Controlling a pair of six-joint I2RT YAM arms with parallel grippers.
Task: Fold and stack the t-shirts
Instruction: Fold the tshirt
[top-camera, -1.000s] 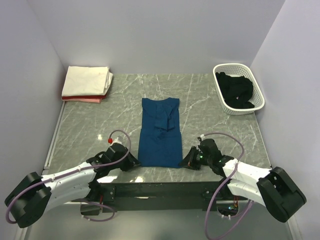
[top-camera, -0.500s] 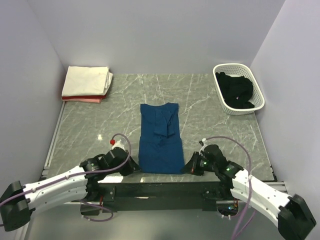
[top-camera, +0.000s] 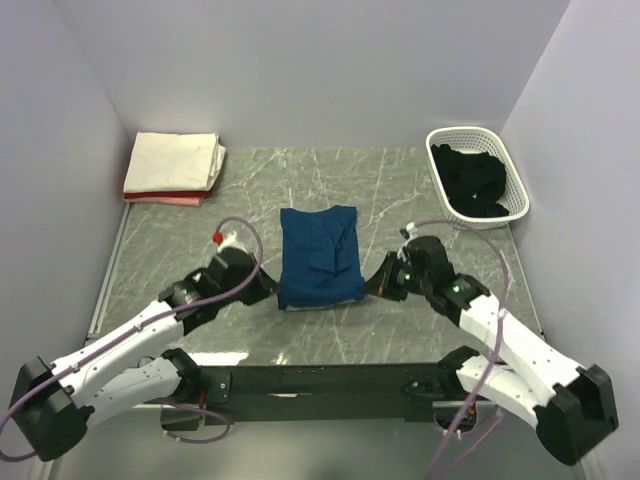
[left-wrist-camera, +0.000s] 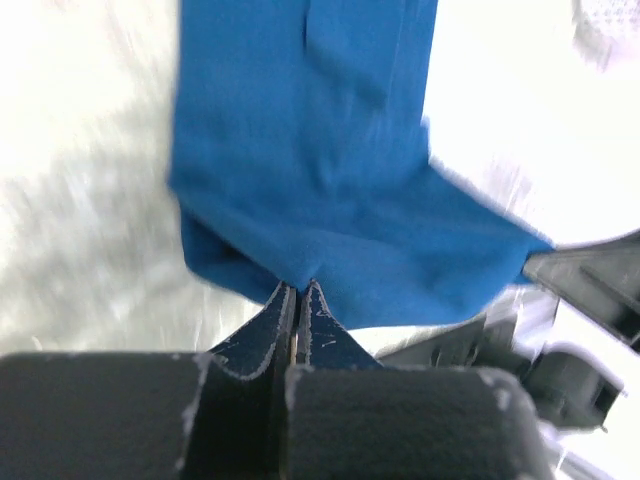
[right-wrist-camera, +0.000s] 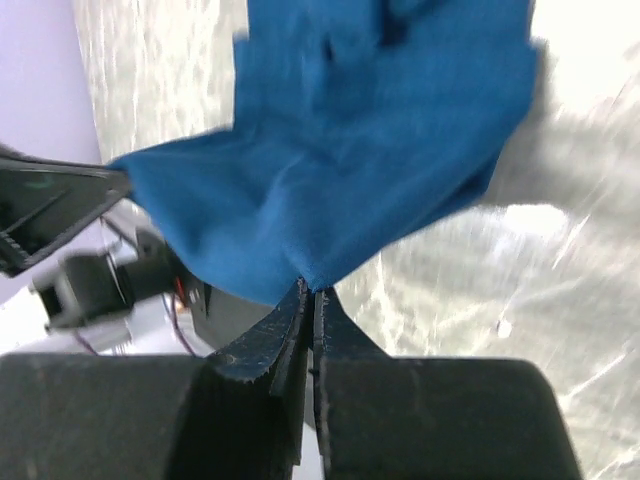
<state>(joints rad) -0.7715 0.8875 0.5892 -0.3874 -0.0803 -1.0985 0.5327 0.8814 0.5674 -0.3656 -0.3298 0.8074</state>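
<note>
Far left & back of the navy t-shirt (top-camera: 318, 255): a cream-white shirt (top-camera: 172, 160) folded atop a pink-red shirt (top-camera: 165, 199). My left gripper (top-camera: 272, 292) pinches the navy t-shirt's near-left corner tight. It lies mid table (top-camera: 400, 190). My right gripper (top-camera: 372, 286) nips its near-right corner. Right & back of it: white basket (top-camera: 478, 135) w/ black shirt (top-camera: 472, 180).
</note>
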